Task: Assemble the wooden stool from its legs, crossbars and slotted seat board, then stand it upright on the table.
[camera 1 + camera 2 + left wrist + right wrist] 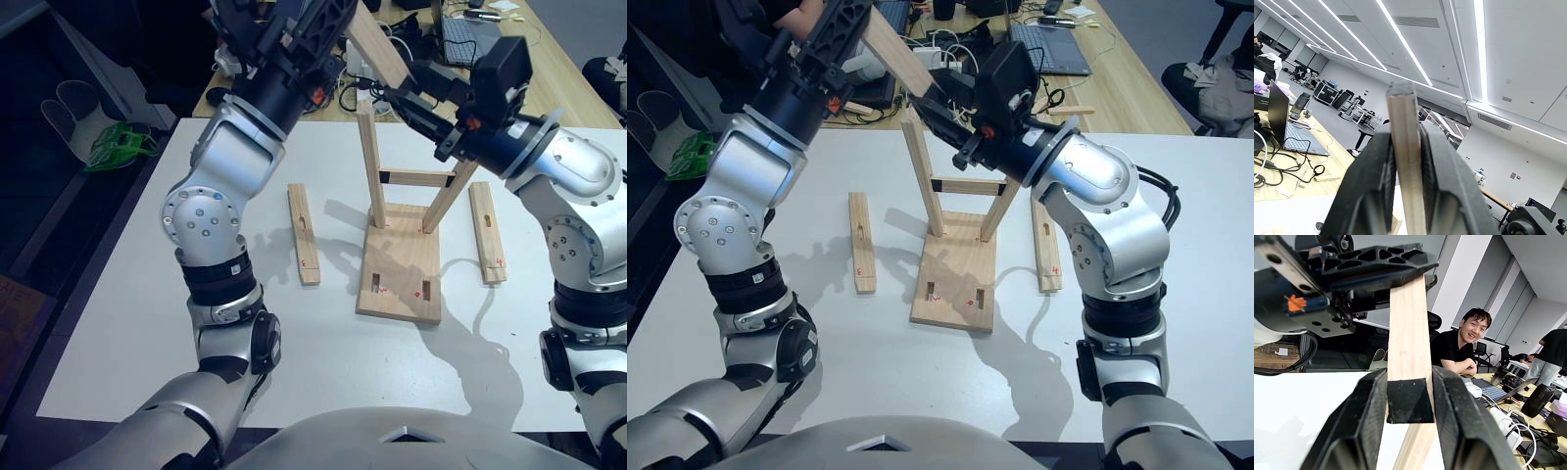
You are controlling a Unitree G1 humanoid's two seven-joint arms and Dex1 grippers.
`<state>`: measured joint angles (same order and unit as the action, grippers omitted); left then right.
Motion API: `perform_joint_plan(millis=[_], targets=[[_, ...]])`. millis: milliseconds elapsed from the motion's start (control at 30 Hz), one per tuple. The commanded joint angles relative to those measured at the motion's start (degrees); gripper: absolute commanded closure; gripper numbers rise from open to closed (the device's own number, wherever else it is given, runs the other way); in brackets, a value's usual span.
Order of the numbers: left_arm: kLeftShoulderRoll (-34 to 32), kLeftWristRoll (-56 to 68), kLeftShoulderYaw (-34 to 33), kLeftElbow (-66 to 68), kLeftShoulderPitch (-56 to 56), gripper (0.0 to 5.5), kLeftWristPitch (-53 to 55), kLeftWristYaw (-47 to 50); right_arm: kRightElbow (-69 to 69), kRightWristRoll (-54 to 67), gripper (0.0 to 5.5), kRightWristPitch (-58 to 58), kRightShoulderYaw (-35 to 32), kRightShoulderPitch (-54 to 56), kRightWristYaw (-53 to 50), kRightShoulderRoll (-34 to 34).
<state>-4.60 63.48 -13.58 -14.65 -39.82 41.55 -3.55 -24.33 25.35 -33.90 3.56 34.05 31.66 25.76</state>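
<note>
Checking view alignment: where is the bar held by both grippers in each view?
Left eye: bar top centre, slanting.
Right eye: top, left of centre.
Left wrist: centre, clamped in left gripper.
Right wrist: centre, clamped in right gripper.
Landmark: seat board, below it in both eye views.

The seat board [400, 262] lies flat mid-surface [176, 333]. At its far end stand the left leg [371, 162], upright, and the right leg [443, 204], leaning, with a crossbar [419, 178] between them. Whether the leaning foot sits in its slot is unclear. One loose bar [304, 247] lies left of the board and another [487, 245] lies right. Above the board's far end, the left pincer [1403, 132] and right pincer [1409, 382] clamp a third leg [377, 44].
</note>
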Motion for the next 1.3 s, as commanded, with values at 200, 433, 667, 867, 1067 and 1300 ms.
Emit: perform_joint_plan(millis=[200,433,667,867,1067,1300], targets=[[-1.49,-2.01,-0.67,1.14,-0.03,5.11,-0.79,2.03,1.35,-4.78,3.31,0.91,1.89,-0.72,1.54,3.12],[-3.62,-7.05,-0.75,1.91,0.00,5.11,-2.76,3.05,4.17,-12.23,2.22,3.23,5.49,-4.24,6.43,10.64],[-12.07,-16.22,2.50,-2.24,9.75,5.11,1.63,2.24,1.61,-11.08,2.47,1.64,6.15,-8.89,14.36,15.76],[-5.12,-20.38,5.92,-11.76,21.90,5.11,3.48,12.34,0.52,-11.92,3.60,1.15,7.39,-9.80,14.85,15.23],[-4.82,-32.72,7.81,-10.96,23.67,5.11,-6.01,11.85,1.69,-18.25,4.70,-0.38,22.91,-6.08,23.73,17.46],[-1.59,-32.93,6.73,-8.68,21.54,5.11,-6.65,10.98,13.72,-16.53,5.50,1.16,26.17,3.23,26.76,3.11]])
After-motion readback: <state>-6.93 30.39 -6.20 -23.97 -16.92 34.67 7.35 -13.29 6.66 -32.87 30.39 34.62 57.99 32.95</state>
